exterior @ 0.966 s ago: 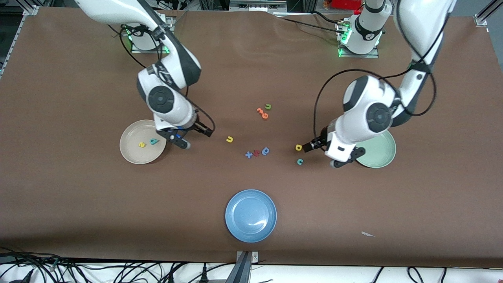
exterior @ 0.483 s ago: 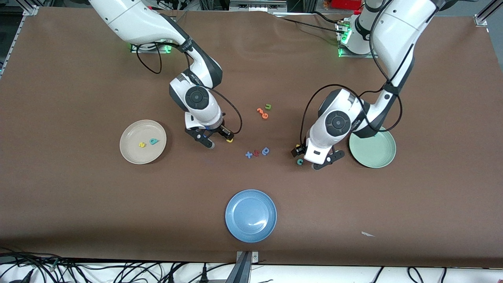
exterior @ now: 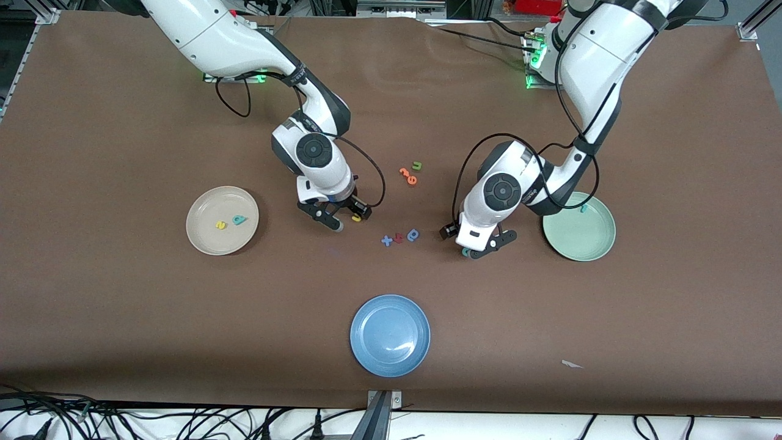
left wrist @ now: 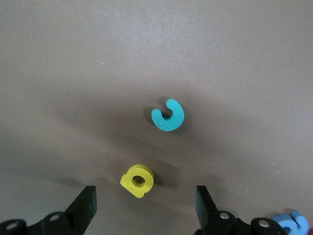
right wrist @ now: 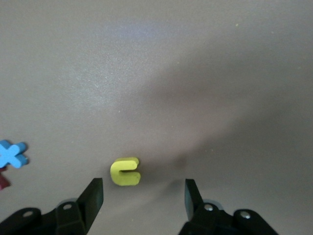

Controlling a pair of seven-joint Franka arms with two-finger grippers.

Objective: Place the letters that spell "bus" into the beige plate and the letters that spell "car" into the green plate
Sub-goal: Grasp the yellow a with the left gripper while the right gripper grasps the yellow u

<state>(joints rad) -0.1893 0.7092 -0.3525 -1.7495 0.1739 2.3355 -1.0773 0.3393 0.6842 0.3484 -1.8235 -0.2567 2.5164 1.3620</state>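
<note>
Looking down from the front camera, I see my right claw (exterior: 347, 218) low over the table by the yellow u (exterior: 356, 218), toward the left arm's end from the beige plate (exterior: 204, 237), which holds the yellow s (exterior: 220, 225) and teal b (exterior: 239, 220). My left claw (exterior: 478, 246) hangs just beside the green plate (exterior: 586, 244), where a teal r (exterior: 584, 208) lies by the rim. The teal c (exterior: 465, 251) peeks out under that claw.

My left wrist camera adds what my arm hides there: the yellow a (left wrist: 138, 180) lies between my spread fingers (left wrist: 83, 208), untouched, with the teal c (left wrist: 168, 115) clear of them.

My right wrist camera shows the yellow u (right wrist: 125, 172) between spread fingers (right wrist: 93, 196), nothing pinched. I can read no writing anywhere.
</note>
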